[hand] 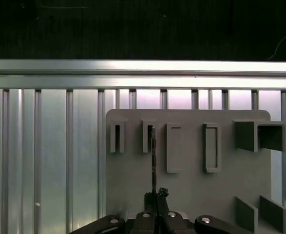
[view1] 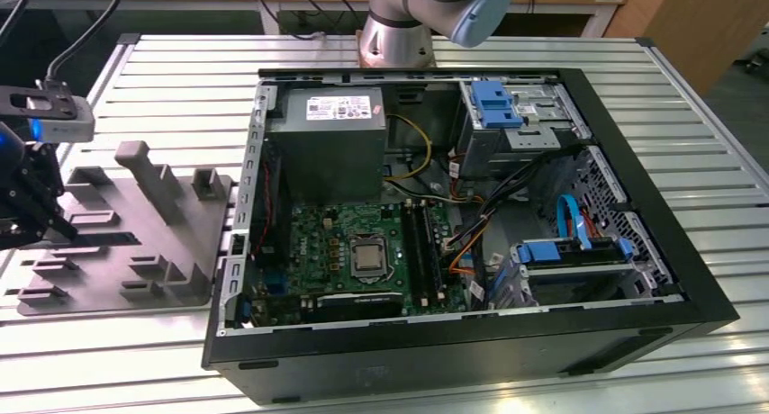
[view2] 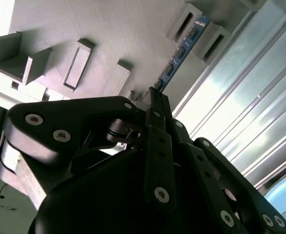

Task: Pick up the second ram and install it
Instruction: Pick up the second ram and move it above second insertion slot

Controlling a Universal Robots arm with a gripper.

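At the exterior view's left edge, the black claw gripper (view1: 54, 229) pinches the thin blue-green ram stick (hand: 153, 156), which is held edgewise above a grey plastic slotted fixture (view1: 157, 243).

1. The arm's base (view1: 394, 31) stands at the far side in the exterior view, and its silver and blue joints rise out of the picture.
2. The claw (view1: 49, 229) hangs at the exterior view's left and points downward, under a grey camera box (view1: 54, 117).
3. In both wrist views the black fingers (hand: 147, 202) are pressed together on the end of the second ram (hand: 153, 156).
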